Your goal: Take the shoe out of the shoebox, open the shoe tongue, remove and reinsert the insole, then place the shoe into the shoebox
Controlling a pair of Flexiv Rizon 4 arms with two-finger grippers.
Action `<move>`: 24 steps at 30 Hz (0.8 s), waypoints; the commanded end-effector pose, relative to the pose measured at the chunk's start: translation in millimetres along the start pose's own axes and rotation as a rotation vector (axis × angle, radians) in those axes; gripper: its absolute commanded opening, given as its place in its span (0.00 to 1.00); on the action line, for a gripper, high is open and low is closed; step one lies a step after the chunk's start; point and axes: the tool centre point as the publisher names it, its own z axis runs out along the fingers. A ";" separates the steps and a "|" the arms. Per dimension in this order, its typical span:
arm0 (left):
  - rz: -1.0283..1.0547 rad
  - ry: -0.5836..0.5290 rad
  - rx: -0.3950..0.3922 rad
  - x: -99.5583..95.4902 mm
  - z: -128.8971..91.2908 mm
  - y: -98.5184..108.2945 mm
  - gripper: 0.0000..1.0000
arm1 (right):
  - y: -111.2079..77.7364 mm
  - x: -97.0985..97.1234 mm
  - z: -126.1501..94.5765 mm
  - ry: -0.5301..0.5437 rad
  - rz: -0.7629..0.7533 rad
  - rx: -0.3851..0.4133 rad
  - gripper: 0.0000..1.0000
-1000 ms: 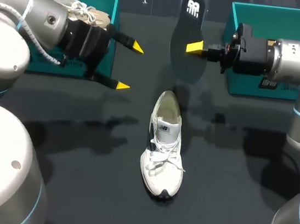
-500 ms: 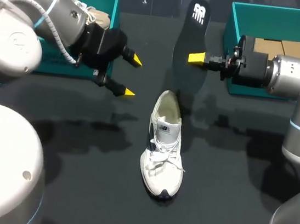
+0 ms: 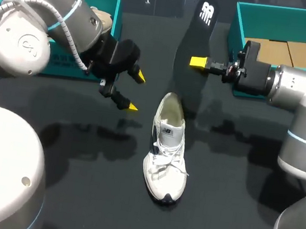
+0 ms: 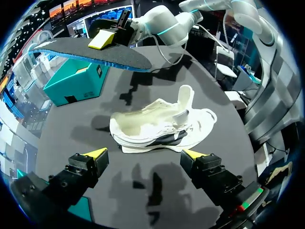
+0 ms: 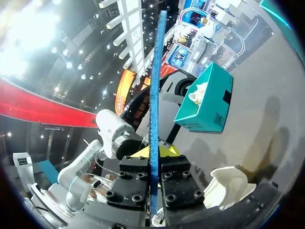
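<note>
**Insole held in the air, sneaker on the table between the boxes**

Head view: a white lace-up sneaker with navy trim (image 3: 168,150) stands upright on the black table (image 3: 226,203), outside both boxes, heel toward the far edge. The right gripper (image 3: 198,62) is clamped on a black foam insole with a white logo (image 3: 197,33), holding it clear of the table just beyond the sneaker's heel. The left gripper (image 3: 135,92) hangs beside the heel with its fingers spread and nothing between them. The left teal shoebox (image 3: 108,7) holds a second, beige-and-white shoe (image 3: 100,18). The right teal shoebox (image 3: 250,20) shows brown cardboard (image 3: 291,53) inside.

Left wrist view: the left gripper (image 4: 145,153) is wide open, both yellow tips apart from the sneaker (image 4: 157,126), which sits just ahead of them on its sole (side-on from here, its opening bare). Beyond it the insole (image 4: 90,52) floats flat, pinched by the right gripper (image 4: 107,38), with a teal box (image 4: 71,83) under its far end.

Right wrist view: the insole (image 5: 155,95) runs edge-on, its rim blue, straight out from between the right gripper's (image 5: 153,151) fingers, which press it from both sides. The sneaker (image 5: 228,186) lies beside the gripper. The left teal shoebox (image 5: 205,102) stands farther off.
</note>
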 end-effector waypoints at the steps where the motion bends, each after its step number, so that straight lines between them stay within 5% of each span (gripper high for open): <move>1: -0.011 0.027 -0.016 -3.1 15.6 6.2 1.00 | -8.0 -10.6 5.1 0.040 -0.037 -0.034 0.00; 2: -0.015 0.038 -0.061 -3.6 20.0 8.2 1.00 | -8.9 -13.1 5.4 0.039 -0.040 -0.022 0.00; 13: -0.015 0.038 -0.061 -3.6 20.0 8.2 1.00 | -8.9 -13.1 5.4 0.039 -0.040 -0.022 0.00; 24: 0.009 0.055 -0.074 -1.4 53.2 16.9 1.00 | -18.6 -31.6 7.6 0.042 -0.147 -0.039 0.00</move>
